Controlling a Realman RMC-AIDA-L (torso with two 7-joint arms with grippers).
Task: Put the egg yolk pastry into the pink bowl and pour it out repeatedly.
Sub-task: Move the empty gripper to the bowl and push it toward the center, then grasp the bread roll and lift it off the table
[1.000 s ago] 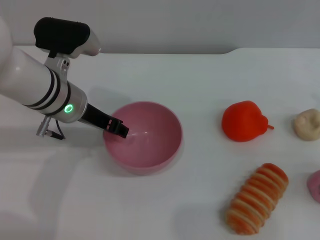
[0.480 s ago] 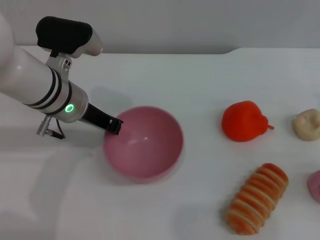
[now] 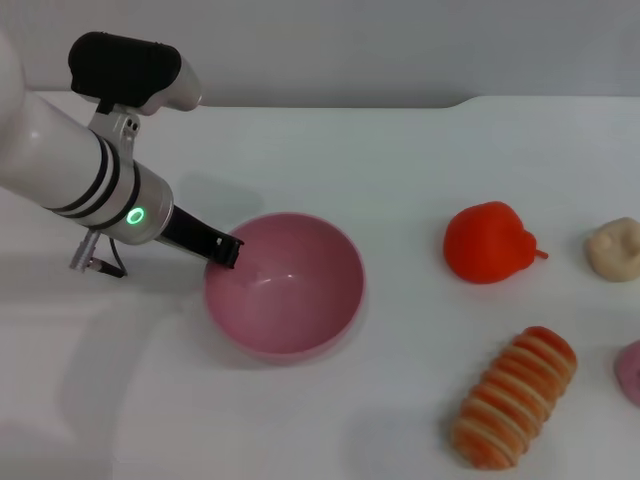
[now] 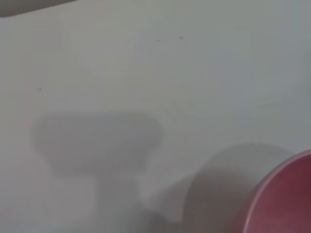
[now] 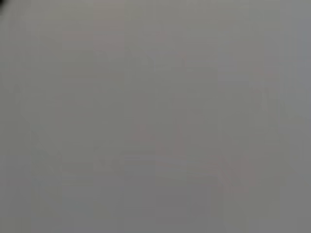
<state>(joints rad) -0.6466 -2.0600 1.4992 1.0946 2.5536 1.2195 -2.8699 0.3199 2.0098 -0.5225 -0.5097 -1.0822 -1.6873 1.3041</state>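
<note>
The pink bowl (image 3: 285, 285) sits upright on the white table, left of centre, with nothing inside; a slice of its rim (image 4: 284, 196) shows in the left wrist view. My left gripper (image 3: 224, 249) is at the bowl's left rim, its black fingers shut on the edge. The egg yolk pastry (image 3: 612, 248), a small cream lump, lies on the table at the far right edge, well away from the bowl. My right arm does not show in the head view, and its wrist view shows only plain grey.
A red-orange pear-like fruit (image 3: 488, 243) lies between bowl and pastry. An orange-and-cream striped roll (image 3: 514, 397) lies at the front right. A pink object (image 3: 630, 371) is cut off at the right edge. The table's far edge runs along the top.
The bowl has stayed upright in nearly the same place, with my left gripper at its rim. The pastry and other items have not moved.
</note>
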